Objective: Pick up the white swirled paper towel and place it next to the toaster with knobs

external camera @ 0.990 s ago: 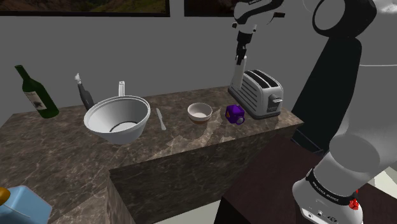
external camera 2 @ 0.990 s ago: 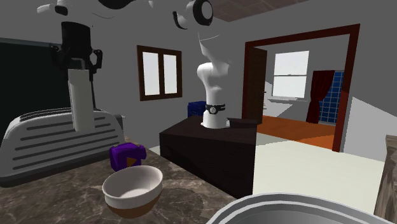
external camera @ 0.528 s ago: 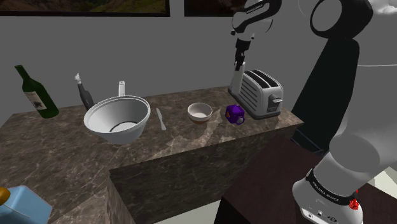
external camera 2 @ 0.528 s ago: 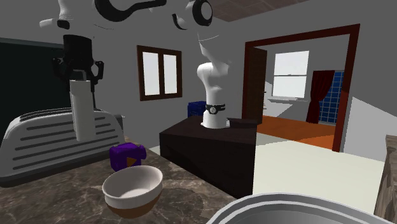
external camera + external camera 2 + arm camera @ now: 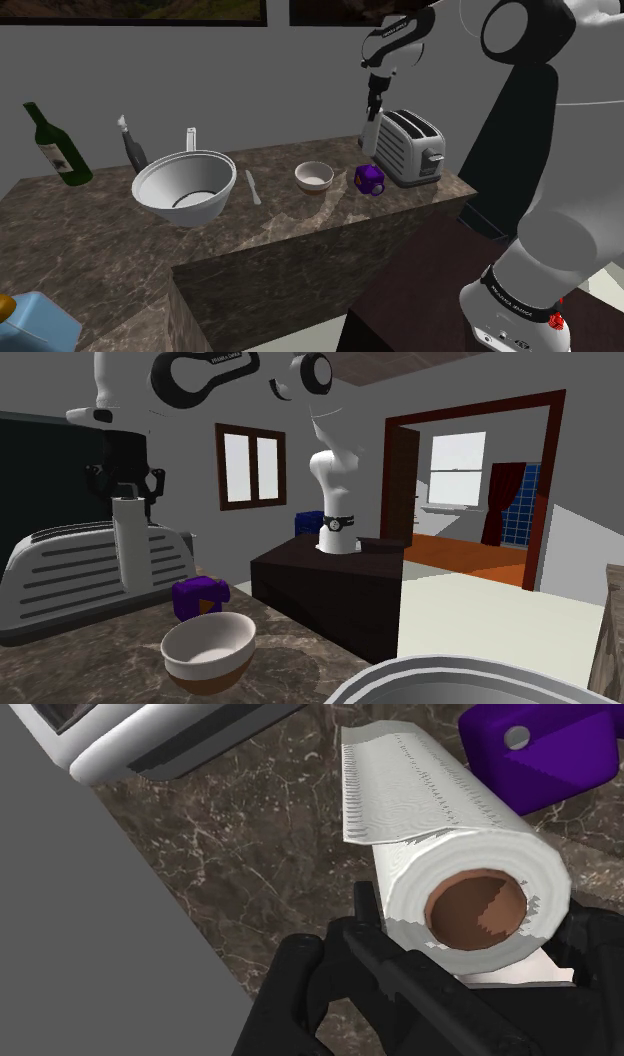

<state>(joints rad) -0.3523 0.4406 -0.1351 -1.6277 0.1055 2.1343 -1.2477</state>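
paper towel roll: white, brown core, upright in the air, hanging from the gripper. it hangs over the far right corner of the counter, as the shoulder view has it, just beside the toaster. a loose sheet stands off the roll's side in the wrist view.

below the roll the wrist view shows bare dark stone, with the toaster to one side and a purple blocky object to the other. the roll is over the strip between them.

second exterior view: roll stands in front of the toaster's slotted side. its lower end looks just short of the counter; contact cannot be confirmed.

gripper: clamped on the roll's upper end, a black finger pressed to either side of the wrap. fingers set wide, about the roll's full width. touches nothing else. seen from the second exterior view, the gripper points straight down.

step in hand, as judged: carry is over, placement under way. roll is already at the right spot, not yet set down.

next move calls for a straight, slow descent until the base sits flat, then fingers opened and the hand lifted clear. keep off the toaster wall and the purple object. a tall roll may tip if let go early.

further out along the counter: a small bowl.
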